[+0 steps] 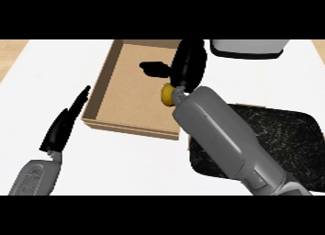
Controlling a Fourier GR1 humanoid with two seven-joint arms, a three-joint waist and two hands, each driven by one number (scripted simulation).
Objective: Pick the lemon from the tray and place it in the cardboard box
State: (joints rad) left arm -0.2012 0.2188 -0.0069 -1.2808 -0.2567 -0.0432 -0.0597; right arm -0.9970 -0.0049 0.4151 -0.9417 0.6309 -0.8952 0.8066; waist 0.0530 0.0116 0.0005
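While the right robot hand point(187, 64) hangs over the cardboard box point(104, 98), its fingers are open and have let go of the lemon point(169, 94), and only a small yellow part of the fruit shows below the hand, next to the grey forearm. The lemon is already away from the black tray point(294, 137), which lies on the white desk point(138, 160) at the right of the box. It seems to be at the right part of the box, close to the right wall, but I cannot tell how high it is, if at all, over the floor of the box.

The left robot hand point(64, 126) is at the left of the box, with straight fingers, resting and holding nothing.

I think the carrying is finished and the release is done; moving the hand away is the step that remains. The position is good: although the lemon is so near the right wall, it is within the outline of the box, and the fingers are already open. The hand still hides part of the fruit, so its exact place is difficult to check.
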